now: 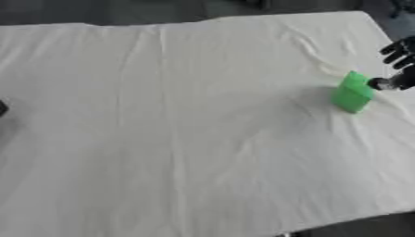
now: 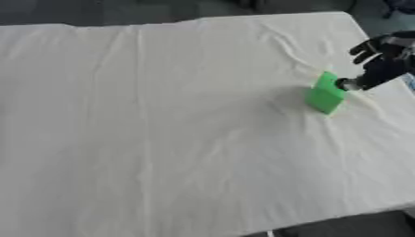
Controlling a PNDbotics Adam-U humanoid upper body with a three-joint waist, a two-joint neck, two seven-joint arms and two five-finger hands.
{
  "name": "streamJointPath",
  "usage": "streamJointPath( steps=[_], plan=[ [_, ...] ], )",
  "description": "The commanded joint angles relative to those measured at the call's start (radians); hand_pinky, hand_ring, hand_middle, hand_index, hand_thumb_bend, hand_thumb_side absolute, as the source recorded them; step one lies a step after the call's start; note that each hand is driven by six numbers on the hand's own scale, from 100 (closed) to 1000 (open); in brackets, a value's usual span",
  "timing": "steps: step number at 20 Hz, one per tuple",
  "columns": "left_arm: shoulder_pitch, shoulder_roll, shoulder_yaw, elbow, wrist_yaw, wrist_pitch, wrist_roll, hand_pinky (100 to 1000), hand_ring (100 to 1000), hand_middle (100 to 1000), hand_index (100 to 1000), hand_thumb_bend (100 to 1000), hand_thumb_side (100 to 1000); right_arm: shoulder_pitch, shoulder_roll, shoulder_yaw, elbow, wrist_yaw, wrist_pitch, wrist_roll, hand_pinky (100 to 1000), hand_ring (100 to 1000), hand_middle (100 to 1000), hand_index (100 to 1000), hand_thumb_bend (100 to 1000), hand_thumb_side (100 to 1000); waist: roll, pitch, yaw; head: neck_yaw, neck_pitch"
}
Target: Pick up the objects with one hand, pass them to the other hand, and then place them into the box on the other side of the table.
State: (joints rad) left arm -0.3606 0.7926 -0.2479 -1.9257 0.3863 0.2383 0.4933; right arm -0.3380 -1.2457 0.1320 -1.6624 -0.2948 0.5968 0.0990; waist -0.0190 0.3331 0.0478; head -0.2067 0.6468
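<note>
A green block [image 2: 326,95] stands tilted on the white cloth at the right side of the table. My right hand [image 2: 379,62] comes in from the right edge, just right of the block. Its thumb tip [image 2: 348,84] hovers above the block's upper right side. The fingers [image 2: 371,48] are spread above and clear of the block, so the hand is open. A small dark part [image 1: 3,109], which may belong to my left hand, shows at the left edge of the left eye view. No box shows in either view.
The white cloth [image 1: 178,139] covers the whole table and is creased, with ridges running toward the block. The table's far edge [image 1: 203,21] and near right corner [image 1: 356,220] border dark floor.
</note>
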Motion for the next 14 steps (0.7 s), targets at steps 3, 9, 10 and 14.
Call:
streamJointPath(
  steps=[3, 9, 10, 14],
  plan=[
    [-0.014, 0.015, 0.002, -0.012, -0.002, 0.005, -0.006, 843, 783, 802, 755, 100, 871, -0.024, -0.034, 0.012, -0.009, -0.007, -0.002, 0.016, 905, 882, 813, 880, 398, 100, 0.003, -0.017, 0.003, -0.012, -0.016],
    [-0.017, 0.011, -0.001, -0.014, -0.003, 0.009, -0.007, 842, 783, 799, 753, 100, 870, -0.054, -0.017, 0.045, 0.007, 0.005, 0.007, 0.038, 910, 886, 823, 884, 403, 100, 0.005, -0.015, 0.008, -0.023, -0.018],
    [-0.016, 0.011, -0.001, -0.014, -0.003, 0.009, -0.007, 842, 782, 798, 753, 100, 870, -0.057, -0.015, 0.048, 0.012, 0.006, 0.007, 0.041, 912, 887, 825, 885, 405, 100, 0.005, -0.015, 0.008, -0.024, -0.019],
    [-0.018, 0.01, -0.003, -0.015, -0.002, 0.01, -0.008, 841, 782, 796, 751, 100, 870, -0.069, -0.008, 0.065, 0.035, 0.007, 0.005, 0.068, 920, 894, 834, 888, 410, 108, 0.006, -0.013, 0.011, -0.027, -0.022]
  ],
)
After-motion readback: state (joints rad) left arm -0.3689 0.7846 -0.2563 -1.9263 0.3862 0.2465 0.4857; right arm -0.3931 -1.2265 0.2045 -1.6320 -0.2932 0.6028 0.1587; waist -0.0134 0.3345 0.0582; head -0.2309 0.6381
